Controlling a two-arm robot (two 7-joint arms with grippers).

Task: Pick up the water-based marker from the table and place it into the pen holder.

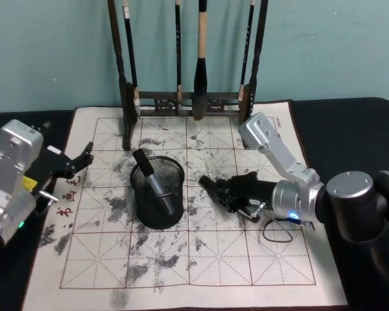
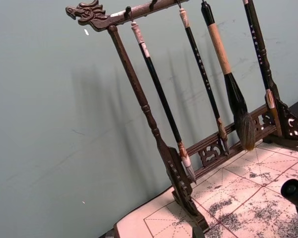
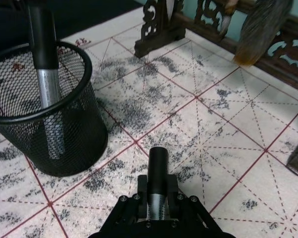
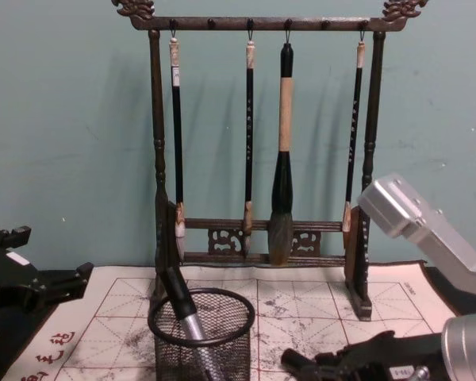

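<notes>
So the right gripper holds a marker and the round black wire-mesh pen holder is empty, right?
No: in the right wrist view the round black wire-mesh pen holder has a black-and-silver marker leaning inside. The right gripper does hold a second marker.

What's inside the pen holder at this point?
One marker, black cap up, silver barrel, leaning in the pen holder. Its lower tip and the holder's floor are hidden by the mesh wall.
</notes>
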